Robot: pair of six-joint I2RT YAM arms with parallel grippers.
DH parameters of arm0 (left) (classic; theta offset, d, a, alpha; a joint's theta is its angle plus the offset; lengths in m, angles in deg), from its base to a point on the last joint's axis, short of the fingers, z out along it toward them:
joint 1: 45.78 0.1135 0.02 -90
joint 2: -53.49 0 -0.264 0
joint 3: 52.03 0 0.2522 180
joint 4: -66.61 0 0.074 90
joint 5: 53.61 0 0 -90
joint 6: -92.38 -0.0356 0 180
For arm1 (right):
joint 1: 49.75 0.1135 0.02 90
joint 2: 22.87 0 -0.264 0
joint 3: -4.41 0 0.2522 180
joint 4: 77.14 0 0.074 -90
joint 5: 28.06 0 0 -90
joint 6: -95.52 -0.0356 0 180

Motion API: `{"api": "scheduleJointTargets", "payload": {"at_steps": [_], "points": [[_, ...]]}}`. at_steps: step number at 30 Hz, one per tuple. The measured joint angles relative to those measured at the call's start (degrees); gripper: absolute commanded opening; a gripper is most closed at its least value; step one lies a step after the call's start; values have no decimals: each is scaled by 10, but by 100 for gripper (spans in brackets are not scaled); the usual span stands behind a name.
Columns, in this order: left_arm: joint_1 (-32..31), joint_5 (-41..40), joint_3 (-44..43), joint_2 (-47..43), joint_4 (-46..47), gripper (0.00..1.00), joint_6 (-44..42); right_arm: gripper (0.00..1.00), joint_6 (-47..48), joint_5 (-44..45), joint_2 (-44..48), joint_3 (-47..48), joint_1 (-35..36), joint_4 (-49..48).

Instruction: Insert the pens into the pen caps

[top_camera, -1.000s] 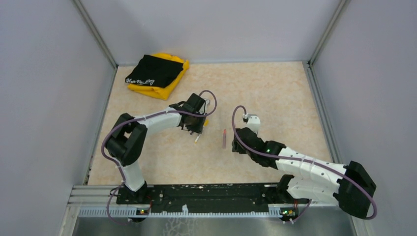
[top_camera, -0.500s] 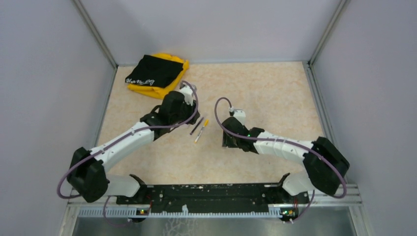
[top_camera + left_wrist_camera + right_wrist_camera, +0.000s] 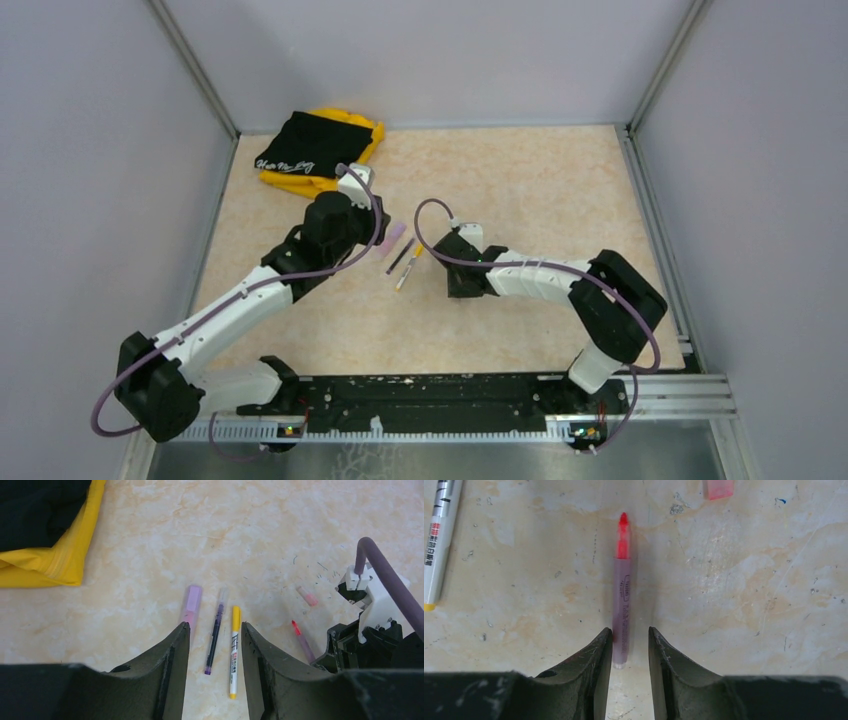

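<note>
Pinkish-red pen (image 3: pixel 621 605): slim translucent tube, pointed tip

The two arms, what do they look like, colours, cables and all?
Both the left arm and right arm have smooth white link shells with bulky matte black joint housings. A purple cable loops loosely along each, entering a white connector block at the wrist. The left fingers are dark, curved and tapered; the right fingers show pale scratches.

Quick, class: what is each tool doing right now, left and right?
Left tool: open, holding nothing.
Right tool: open, straddling the end of the pinkish-red pen, not clamped on it.
</note>
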Motion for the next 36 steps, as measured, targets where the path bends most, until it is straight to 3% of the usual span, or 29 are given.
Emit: {"api": "scheduleJointTargets", "payload": {"at_steps": [8,18,22,30,36], "points": [[0,-18,0,-12,1,49,-2,28,12,1,-23,16,0,24],[0,-23,4,-16,5,50,-4,0,25,11,-29,23,0,30],[0,-11,8,-18,13,50,-4,0,29,7,-7,1,0,16],[0,85,10,-47,54,53,16,0,43,-38,185,-102,0,-87],[0,196,10,-66,127,56,58,0,61,-75,382,-215,0,-269]]}}
